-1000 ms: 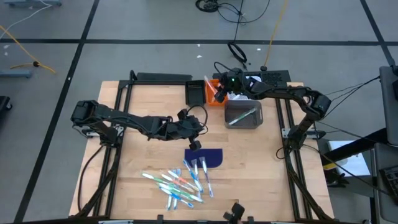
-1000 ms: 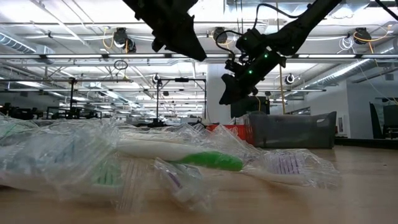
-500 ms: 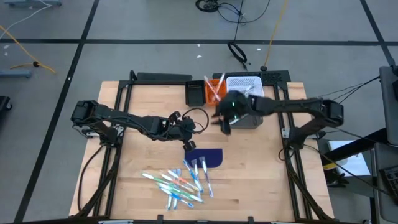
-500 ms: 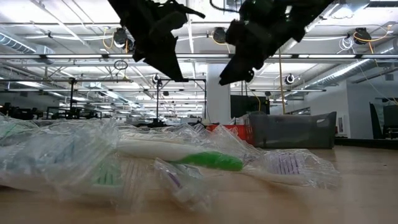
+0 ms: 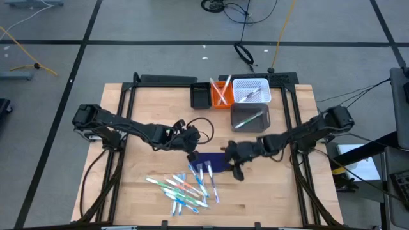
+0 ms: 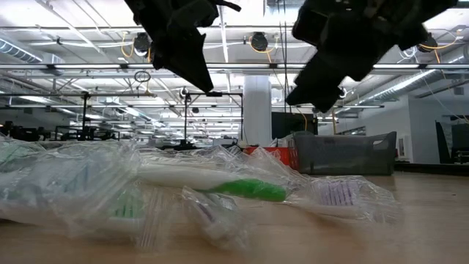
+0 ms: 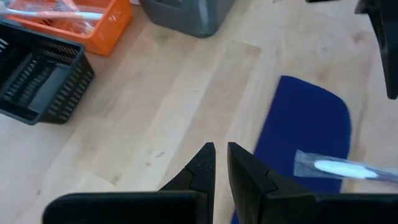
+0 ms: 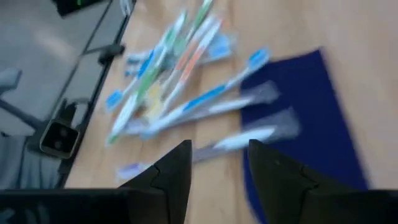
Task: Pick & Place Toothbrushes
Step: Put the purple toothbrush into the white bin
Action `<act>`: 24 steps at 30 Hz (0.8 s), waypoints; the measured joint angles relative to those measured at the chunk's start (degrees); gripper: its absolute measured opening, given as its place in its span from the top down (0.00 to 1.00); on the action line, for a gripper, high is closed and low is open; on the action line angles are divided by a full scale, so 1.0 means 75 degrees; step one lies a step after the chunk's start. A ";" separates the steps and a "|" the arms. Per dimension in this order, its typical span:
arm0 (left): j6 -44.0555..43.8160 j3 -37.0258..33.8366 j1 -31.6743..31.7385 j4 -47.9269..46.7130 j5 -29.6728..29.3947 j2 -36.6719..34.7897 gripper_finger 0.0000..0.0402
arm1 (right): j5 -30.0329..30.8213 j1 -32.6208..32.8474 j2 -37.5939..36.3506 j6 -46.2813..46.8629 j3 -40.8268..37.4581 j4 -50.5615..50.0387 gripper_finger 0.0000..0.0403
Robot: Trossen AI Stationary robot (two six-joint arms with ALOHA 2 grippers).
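Swinging away from the bins at the back edge of the tabletop, the right gripper [image 5: 238, 171] now hangs just beside the blue mat [image 5: 216, 161] near the middle of the table, whereas a second ago it was over the orange bin. Its fingers stand apart with nothing between them, and its wrist view looks past them at the wrapped toothbrushes [image 8: 186, 93] on the wood and on the mat's edge. That reads as a drop-off finished and a return for the next pick.

The left gripper [image 5: 191, 155] has drifted a little toward the mat's left end over the same second and hovers above it. In its own wrist view the fingers [image 7: 202, 168] are nearly together with only a thin gap, and they hold nothing. One wrapped brush [image 7: 342, 168] lies across the mat close by.

Most of the toothbrushes [image 5: 185, 187] lie in a loose heap near the front edge of the tabletop, left of centre, with a few reaching up onto the mat. Some are already sorted: orange-pink ones sit in the orange bin [image 5: 219, 94], a couple in the white basket [image 5: 250, 89], and one in the grey bin. The black tray [image 5: 200, 96] beside them looks empty from above.

Judging by the heap, much of the task remains, and both arms are crowding the same spot, so they may need to take turns.
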 joint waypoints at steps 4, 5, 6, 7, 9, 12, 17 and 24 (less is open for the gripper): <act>-0.0098 0.0000 -0.0223 0.0008 0.0000 0.0000 0.89 | 0.0365 0.0639 0.0496 0.0184 -0.0043 0.0514 0.63; -0.0149 0.0000 -0.0267 0.0011 -0.0003 0.0000 0.89 | 0.0388 0.0759 0.0648 0.0151 -0.0046 0.0640 0.63; -0.0207 0.0000 -0.0305 0.0014 -0.0003 0.0000 0.89 | 0.0396 0.0865 0.0811 0.0121 -0.0044 0.0872 0.63; -0.0242 0.0000 -0.0357 0.0016 -0.0003 0.0000 0.89 | 0.0394 0.0962 0.0966 0.0136 -0.0040 0.1031 0.63; -0.0319 0.0000 -0.0439 0.0022 -0.0003 0.0000 0.89 | 0.0370 0.1099 0.1295 0.0462 -0.0043 0.1403 0.63; -0.0468 0.0000 -0.0551 0.0016 -0.0005 0.0000 0.89 | 0.0353 0.1198 0.1707 0.1133 -0.0040 0.1857 0.63; -0.0613 0.0000 -0.0718 0.0023 -0.0012 0.0000 0.89 | 0.0333 0.1315 0.2212 0.1917 0.0039 0.2044 0.63; -0.0629 0.0000 -0.0861 0.0022 -0.0017 0.0000 0.89 | 0.0277 0.1492 0.2711 0.2641 0.0591 0.2050 0.63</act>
